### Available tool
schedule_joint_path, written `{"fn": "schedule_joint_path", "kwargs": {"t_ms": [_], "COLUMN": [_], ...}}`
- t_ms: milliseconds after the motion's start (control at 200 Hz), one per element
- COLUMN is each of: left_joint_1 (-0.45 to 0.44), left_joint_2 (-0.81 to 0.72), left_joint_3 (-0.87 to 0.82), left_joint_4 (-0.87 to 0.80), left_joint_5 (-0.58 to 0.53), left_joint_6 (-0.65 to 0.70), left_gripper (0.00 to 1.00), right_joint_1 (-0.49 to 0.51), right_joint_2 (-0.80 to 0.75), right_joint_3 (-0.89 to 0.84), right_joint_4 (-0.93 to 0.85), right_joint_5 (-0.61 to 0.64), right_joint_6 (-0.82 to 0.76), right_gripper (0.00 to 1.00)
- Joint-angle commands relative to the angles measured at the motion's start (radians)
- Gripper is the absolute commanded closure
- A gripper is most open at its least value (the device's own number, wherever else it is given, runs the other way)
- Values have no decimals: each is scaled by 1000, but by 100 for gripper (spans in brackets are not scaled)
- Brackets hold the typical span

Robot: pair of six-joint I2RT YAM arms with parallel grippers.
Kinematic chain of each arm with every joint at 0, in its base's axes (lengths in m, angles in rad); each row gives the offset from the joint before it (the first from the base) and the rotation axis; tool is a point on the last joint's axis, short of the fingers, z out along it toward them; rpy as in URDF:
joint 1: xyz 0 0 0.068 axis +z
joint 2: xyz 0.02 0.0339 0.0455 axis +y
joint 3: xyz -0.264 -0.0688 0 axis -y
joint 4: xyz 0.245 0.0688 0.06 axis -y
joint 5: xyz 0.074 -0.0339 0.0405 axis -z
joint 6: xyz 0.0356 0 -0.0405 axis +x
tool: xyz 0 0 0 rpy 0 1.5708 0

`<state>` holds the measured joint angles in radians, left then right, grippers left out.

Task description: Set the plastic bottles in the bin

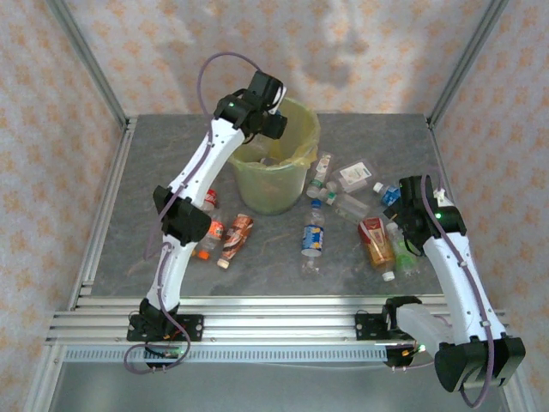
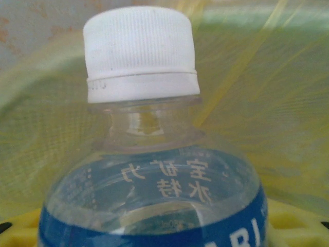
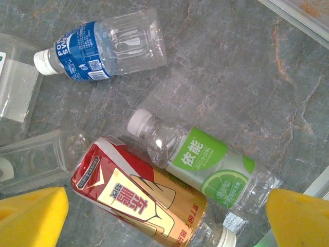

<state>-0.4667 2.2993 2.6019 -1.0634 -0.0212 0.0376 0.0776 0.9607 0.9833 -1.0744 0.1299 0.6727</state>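
The plastic bottles mostly lie spread over the grey table, and one of them is held at the mouth of the bin. The bin is pale green with a yellow bag over its rim, and it stands upright near the middle of the table's far edge. The left arm reaches over this rim. There the left gripper is pinching a white-capped bottle with a blue label, its yellow pads against the two sides of the bottle; the bag is seen behind the cap.

The right gripper hangs near the table's right edge with its yellow fingers spread wide above the table. Under it lies a red-and-gold bottle and, touching it, a lime-label bottle. A blue-label bottle lies apart from these two.

A group of clear bottles lies just beside the bin, on its right. A bottle with a blue and yellow label lies alone near the table's middle. Red and orange bottles lie by the left arm, toward the left edge.
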Motion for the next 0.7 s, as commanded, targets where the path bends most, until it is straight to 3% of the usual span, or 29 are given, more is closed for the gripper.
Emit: {"fn": "schedule_joint_path", "kwargs": {"t_ms": [0,385,696], "left_joint_1": [-1,-1,-1], "left_joint_2": [8,60,66], "left_joint_3": [-6,-54,-77], "left_joint_4": [-46,-69,-68], "left_joint_5": [-50,-133,-185], "left_joint_6": [36,14,6], "left_gripper": [45,37,16], "right_joint_1": [-6,-6,-6], "right_joint_2": [-8,16,31], "right_joint_3": [-8,-19,-62], "right_joint_4": [4,15,88], "right_joint_5": [2,-14,-64], "right_joint_6": [5,-18,-25], "right_gripper": [1,1,2]}}
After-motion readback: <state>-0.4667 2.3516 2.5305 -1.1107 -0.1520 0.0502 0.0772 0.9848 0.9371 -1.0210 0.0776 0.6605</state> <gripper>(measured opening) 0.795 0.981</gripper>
